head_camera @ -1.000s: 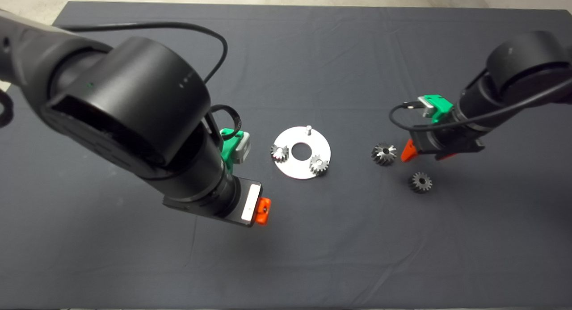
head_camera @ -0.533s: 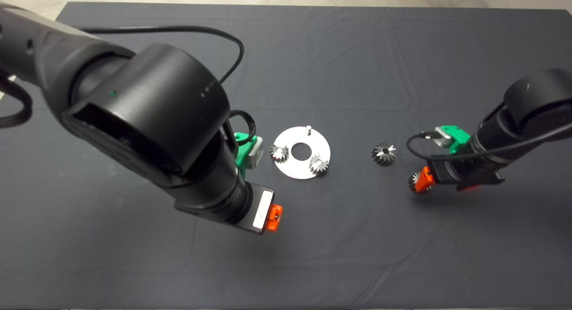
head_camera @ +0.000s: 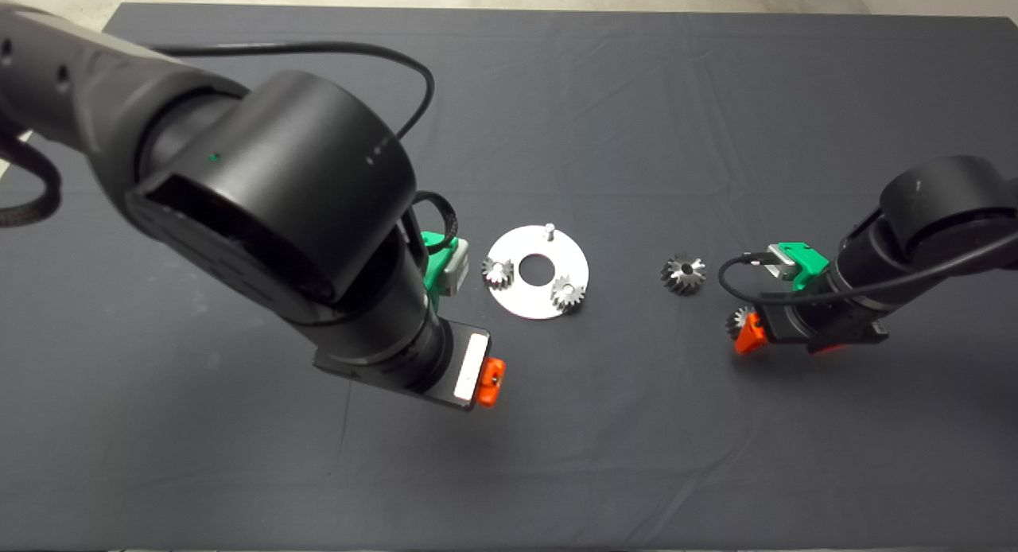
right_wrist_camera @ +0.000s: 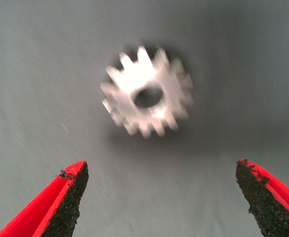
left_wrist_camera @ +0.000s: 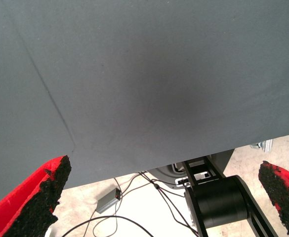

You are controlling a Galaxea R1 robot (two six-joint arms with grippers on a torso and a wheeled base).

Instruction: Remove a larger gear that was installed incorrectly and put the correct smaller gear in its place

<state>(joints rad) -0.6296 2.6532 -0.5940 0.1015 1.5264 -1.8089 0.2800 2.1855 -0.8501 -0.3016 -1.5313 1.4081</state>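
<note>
A: Pincer on the left first, since its arm is the biggest thing over the worktop?
B: Yes. Its black arm fills the nine o'clock side of the dark mat, and its red fingers stand wide apart with nothing between them. Past the mat's edge the wrist view shows floor, cables and a black frame.
A: And the right pincer?
B: At about four o'clock from the plate, low over the mat, fingers spread wide on either side of the smaller gear, which lies flat on the mat and is not gripped. From overhead that gear peeks out at the pincer's tip.
A: Next in size?
B: The round silver plate at the middle, with a centre hole. Two small silver gears sit on it, one at nine o'clock and one near five o'clock. A bare pin stands at twelve o'clock.
A: The larger gear?
B: The larger gear rests on the mat at three o'clock from the plate, well apart from it, and near the right pincer without touching.
</note>
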